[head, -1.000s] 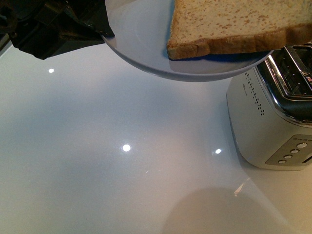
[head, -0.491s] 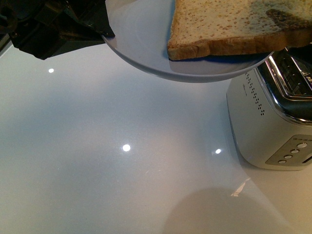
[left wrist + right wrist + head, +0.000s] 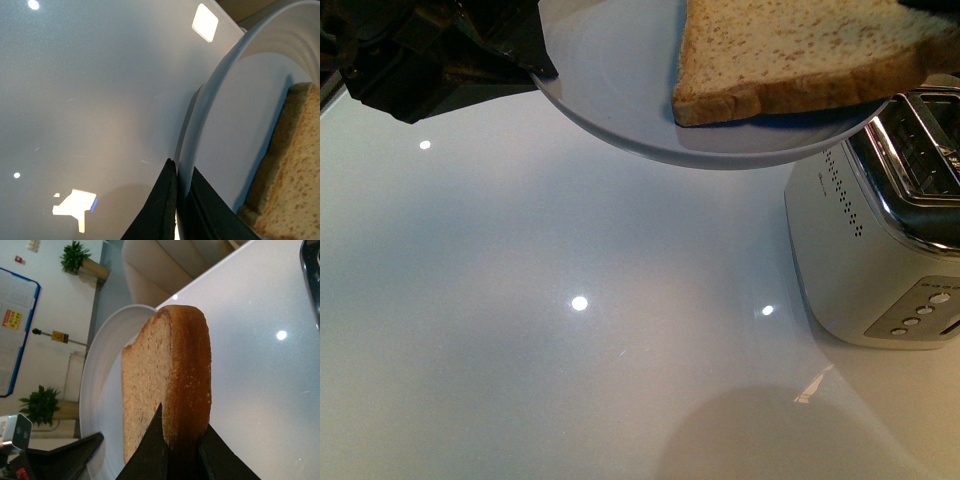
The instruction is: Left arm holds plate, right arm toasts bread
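The pale plate (image 3: 620,125) is held in the air at the top of the front view, above the white table. My left gripper (image 3: 535,62) is shut on the plate's left rim. In the left wrist view its black jaws (image 3: 183,172) pinch the plate rim (image 3: 225,125), with the bread (image 3: 295,170) beside them. The brown bread (image 3: 790,50) lies over the right half of the plate. My right gripper (image 3: 183,417) is shut on the bread's crust edge (image 3: 172,370), with the plate (image 3: 97,385) behind it. I cannot tell whether the bread touches the plate.
A silver two-slot toaster (image 3: 880,230) stands on the glossy white table (image 3: 520,330) at the right, just below and beside the plate's right edge, its buttons facing the front. The left gripper's body (image 3: 70,452) shows in the right wrist view.
The bread has shifted a little to the right over the plate, and its right end has tilted up. The plate and left gripper have stayed still.
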### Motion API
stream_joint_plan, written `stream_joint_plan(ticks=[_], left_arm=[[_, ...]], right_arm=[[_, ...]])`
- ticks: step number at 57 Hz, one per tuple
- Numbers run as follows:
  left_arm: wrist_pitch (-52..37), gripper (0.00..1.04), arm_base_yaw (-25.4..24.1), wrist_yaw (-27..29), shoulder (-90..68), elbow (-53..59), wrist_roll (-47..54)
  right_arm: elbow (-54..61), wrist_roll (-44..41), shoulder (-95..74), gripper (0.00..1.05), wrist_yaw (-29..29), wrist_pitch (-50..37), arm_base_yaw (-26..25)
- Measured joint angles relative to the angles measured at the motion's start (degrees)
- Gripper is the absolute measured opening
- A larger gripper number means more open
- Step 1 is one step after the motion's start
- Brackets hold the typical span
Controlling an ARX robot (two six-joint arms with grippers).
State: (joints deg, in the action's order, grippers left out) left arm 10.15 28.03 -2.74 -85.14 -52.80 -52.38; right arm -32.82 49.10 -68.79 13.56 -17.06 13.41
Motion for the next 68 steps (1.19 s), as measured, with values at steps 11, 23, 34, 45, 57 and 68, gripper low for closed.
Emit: stream_joint_plan(ticks=[11,23,34,45,57,68], left_arm=[[0.0,0.03,0.0,0.0,0.0,0.0,-0.02],[0.0,0.03,0.0,0.02,0.0,0.0,-0.02],[0.0,0.03,0.0,0.02,0.0,0.0,-0.04],[0.0,0.03,0.0,0.0,0.0,0.0,-0.02],[0.0,0.03,0.0,0.0,0.0,0.0,-0.04],[0.0,0.03,0.0,0.0,0.0,0.0,-0.02]], right_arm=[[-4.26,-2.67,6.19,0.03,-0.04,4.85,-5.29],[-11.91,-18.38,9.4,0.03,-3.54,11.47,-13.6],[-13.18,-36.41,5.38,0.03,-5.84,13.46,-16.72],[-12.2,-47.69,-1.92,0.03,-10.69,11.37,-15.32],[-11.54,-50.36,-7.26,0.03,-12.74,10.29,-12.57],[-11.52,-50.45,-8.44,0.03,-14.32,9.92,-10.71]])
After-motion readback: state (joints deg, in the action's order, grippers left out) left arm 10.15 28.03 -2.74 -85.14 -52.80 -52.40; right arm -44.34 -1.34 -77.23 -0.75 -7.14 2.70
